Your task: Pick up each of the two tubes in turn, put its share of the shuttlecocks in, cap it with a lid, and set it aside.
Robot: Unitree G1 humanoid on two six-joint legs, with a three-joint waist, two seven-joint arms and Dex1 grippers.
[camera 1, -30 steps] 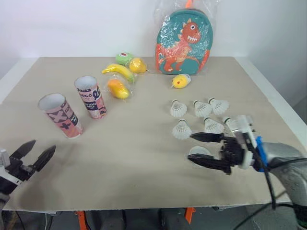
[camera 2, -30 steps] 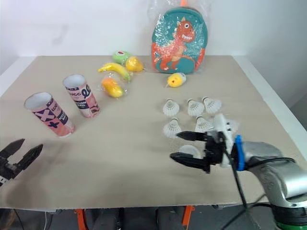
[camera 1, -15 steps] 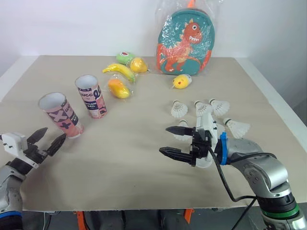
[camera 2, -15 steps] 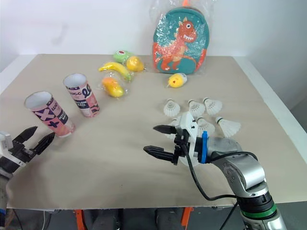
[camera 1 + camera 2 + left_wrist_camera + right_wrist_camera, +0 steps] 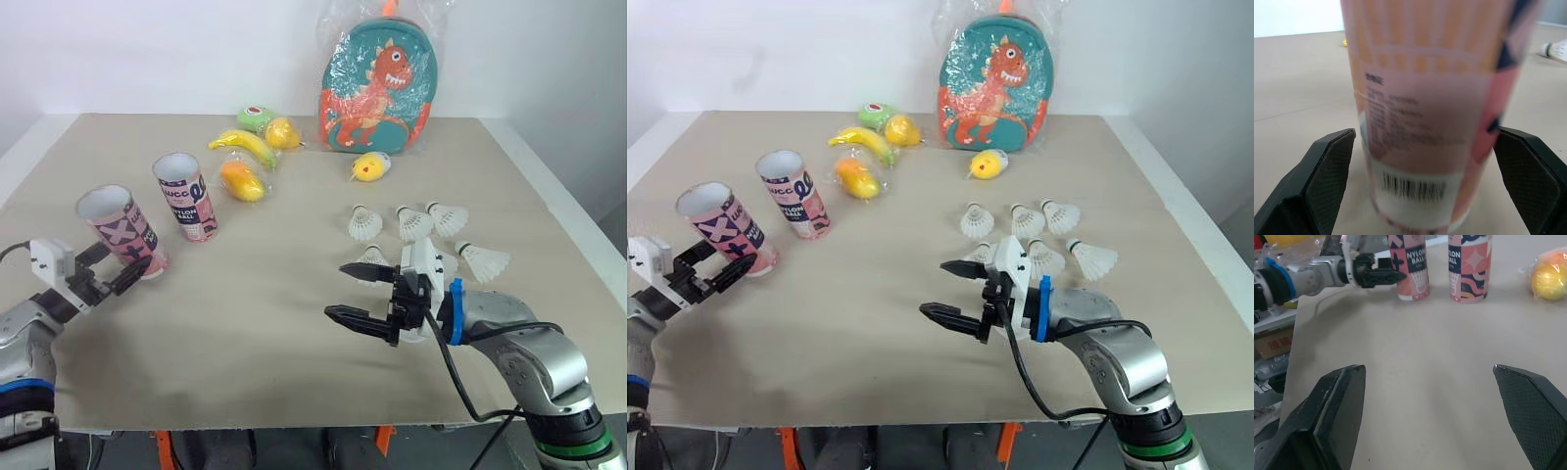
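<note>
- Count: two tubes, both upright and open at the top, on the left part of the table (image 5: 255,323). The near tube (image 5: 120,227) is closest to the left arm. The far tube (image 5: 186,196) stands near it, further in.
- Count: four fruits behind the tubes: a banana (image 5: 243,147), a green fruit (image 5: 255,117), a yellow fruit (image 5: 282,132) and a wrapped orange fruit (image 5: 241,181).
- Count: one dinosaur backpack (image 5: 377,88) in a plastic bag at the far edge, with one small yellow toy (image 5: 370,166) in front of it.
- Count: seven shuttlecocks (image 5: 364,223) to the right, three in a back row and four nearer. Three of the nearer ones are partly behind the right gripper.
- Left gripper (image 5: 125,259): low at the foot of the near tube, fingers spread.
- Right gripper (image 5: 336,290): over bare table near the middle, pointing toward the tubes, fingers wide apart, holding nothing.
- Left wrist view: one finger on each side of the near tube, a gap on each side; barcode near the tube's base.
- Right wrist view: both tubes side by side with "NYLON BALL" print, and the left gripper's tips at the nearer one.
</note>
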